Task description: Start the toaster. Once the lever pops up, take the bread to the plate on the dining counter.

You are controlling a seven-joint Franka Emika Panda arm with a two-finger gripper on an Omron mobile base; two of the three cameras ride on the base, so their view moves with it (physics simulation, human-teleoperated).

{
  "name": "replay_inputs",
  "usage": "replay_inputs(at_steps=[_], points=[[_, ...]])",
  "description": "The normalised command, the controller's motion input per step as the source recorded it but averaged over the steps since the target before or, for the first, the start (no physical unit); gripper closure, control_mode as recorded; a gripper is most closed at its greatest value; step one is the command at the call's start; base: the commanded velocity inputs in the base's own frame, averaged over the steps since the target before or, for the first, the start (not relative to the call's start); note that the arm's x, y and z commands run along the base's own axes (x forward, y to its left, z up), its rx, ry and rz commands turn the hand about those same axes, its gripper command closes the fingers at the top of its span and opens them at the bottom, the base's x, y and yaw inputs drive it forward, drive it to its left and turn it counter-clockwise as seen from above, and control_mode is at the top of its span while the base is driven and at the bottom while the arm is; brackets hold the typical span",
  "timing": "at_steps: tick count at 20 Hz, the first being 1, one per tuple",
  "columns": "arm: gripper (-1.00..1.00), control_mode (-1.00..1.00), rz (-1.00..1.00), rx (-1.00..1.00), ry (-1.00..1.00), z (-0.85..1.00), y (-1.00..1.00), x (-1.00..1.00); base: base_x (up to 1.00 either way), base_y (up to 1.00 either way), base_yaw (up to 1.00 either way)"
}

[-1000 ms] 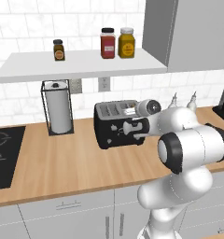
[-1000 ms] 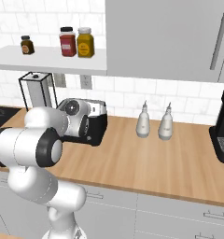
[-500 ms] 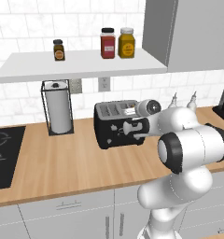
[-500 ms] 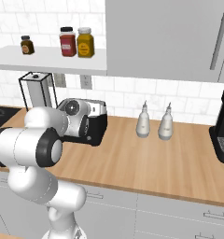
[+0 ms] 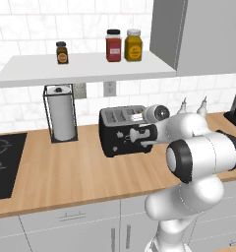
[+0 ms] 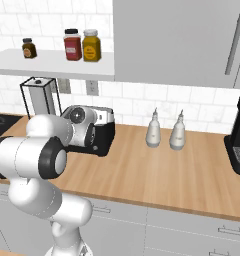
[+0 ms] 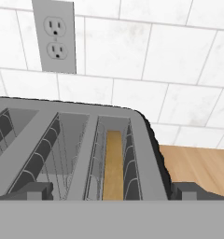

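Nothing has shifted across the last second: arm, toaster and counter sit exactly as they did in both earlier pairs of base pictures. My reading is that the arm is holding station during toasting, or pausing just before or after pressing the lever; I cannot tell which, since no lever is clear in any picture.

Left base view: the toaster, black and boxy, stands on the wood wall counter beside the paper towel holder. The gripper sits up over the toaster's right end, its fingers mostly hidden by the wrist, so their spread is hard to judge here. Three jars stand on the shelf above, and a cooktop lies at far left.

Right base view: the arm's wrist hides most of the toaster; only its right end shows. This side adds two pale shakers and a black coffee machine, well apart from the toaster.

Hand view: this alone looks down into the slots. The bread sits deep in the rightmost slot, edge-on, tan, well below the rim of the toaster. The two fingertips stand wide apart at the bottom corners, spread fully and holding nothing. A wall outlet shows behind. Neither plate nor dining counter can be placed from here.
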Motion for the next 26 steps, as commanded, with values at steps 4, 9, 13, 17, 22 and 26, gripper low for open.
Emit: replay_inputs(at_steps=[4,9,13,17,22,26], points=[[-1.00,-1.00,0.00,0.00,0.00,0.00,0.00,0.00,0.00,0.00,0.00],[-1.00,-1.00,0.00,0.00,0.00,0.00,0.00,0.00,0.00,0.00,0.00],[-1.00,-1.00,0.00,0.00,0.00,0.00,0.00,0.00,0.00,0.00,0.00],[-1.00,-1.00,0.00,0.00,0.00,0.00,0.00,0.00,0.00,0.00,0.00],[-1.00,-1.00,0.00,0.00,0.00,0.00,0.00,0.00,0.00,0.00,0.00],[-1.00,-1.00,0.00,0.00,0.00,0.00,0.00,0.00,0.00,0.00,0.00]])
